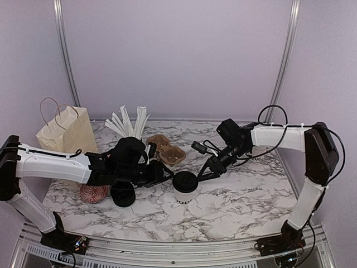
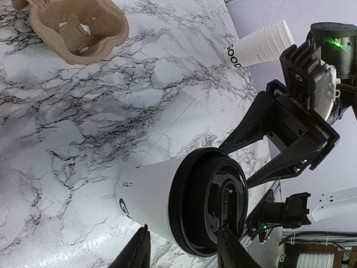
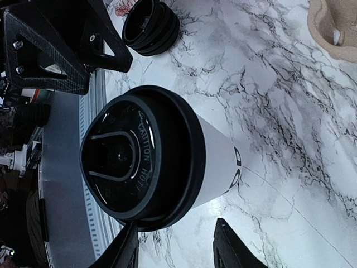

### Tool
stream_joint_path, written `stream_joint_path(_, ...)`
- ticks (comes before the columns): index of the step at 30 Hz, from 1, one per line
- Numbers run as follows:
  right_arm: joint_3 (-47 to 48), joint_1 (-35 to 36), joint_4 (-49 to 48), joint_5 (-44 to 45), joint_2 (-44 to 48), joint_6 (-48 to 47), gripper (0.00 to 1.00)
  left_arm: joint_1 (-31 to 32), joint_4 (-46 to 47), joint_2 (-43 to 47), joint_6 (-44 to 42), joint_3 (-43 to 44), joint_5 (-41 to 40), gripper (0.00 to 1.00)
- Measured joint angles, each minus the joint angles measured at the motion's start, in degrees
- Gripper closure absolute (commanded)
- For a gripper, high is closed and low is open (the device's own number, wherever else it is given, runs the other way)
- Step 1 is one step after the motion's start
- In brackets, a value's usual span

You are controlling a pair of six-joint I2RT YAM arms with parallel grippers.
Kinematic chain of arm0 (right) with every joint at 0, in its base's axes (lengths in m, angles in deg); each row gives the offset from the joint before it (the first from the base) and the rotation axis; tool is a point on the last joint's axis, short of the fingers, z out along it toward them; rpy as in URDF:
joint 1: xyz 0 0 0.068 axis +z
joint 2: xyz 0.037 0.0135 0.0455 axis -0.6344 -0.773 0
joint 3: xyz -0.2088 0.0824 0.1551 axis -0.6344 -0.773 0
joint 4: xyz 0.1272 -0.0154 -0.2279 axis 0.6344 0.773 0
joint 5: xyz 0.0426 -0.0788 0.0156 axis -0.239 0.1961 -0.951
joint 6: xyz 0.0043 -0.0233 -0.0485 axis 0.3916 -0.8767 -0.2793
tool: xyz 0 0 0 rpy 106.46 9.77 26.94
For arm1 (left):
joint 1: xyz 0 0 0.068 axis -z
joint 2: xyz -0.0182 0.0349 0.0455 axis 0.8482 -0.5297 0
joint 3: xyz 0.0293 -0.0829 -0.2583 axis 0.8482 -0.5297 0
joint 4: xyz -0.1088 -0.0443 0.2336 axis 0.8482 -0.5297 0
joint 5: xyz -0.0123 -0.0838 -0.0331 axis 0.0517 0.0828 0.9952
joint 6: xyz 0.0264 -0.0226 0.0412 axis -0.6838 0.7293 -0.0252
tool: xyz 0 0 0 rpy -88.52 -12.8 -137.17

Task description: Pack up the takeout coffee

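Lidded coffee cup (image 1: 186, 188) upright, lid up, long axis vertical.

Coffee cup (image 3: 215, 148) lettering half-hidden.

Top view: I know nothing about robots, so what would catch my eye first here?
A white paper cup with a black lid stands mid-table, with the left gripper and the right gripper pointing in at it from either side. Just behind it lies a brown pulp cup carrier. A tan paper bag with handles stands at the back left.
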Motion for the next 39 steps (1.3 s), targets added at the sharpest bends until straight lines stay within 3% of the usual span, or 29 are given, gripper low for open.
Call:
stream_joint_path(21,0.37,0.02,0.24,-1.18,0.00,0.00,0.55,-0.48,3.13,-4.52,0.39,-0.04,3.02,0.74)
stream_joint_path(36,3.43,0.35,2.56,-4.57,-3.52,0.04,0.57,-1.01,3.06,-5.35,-0.50,0.44,3.45,0.64)
stream_joint_path(39,3.61,0.39,2.54,-4.11,-3.52,0.09,0.52,-1.01,3.04,-5.35,-1.49,0.50,3.37,0.63)
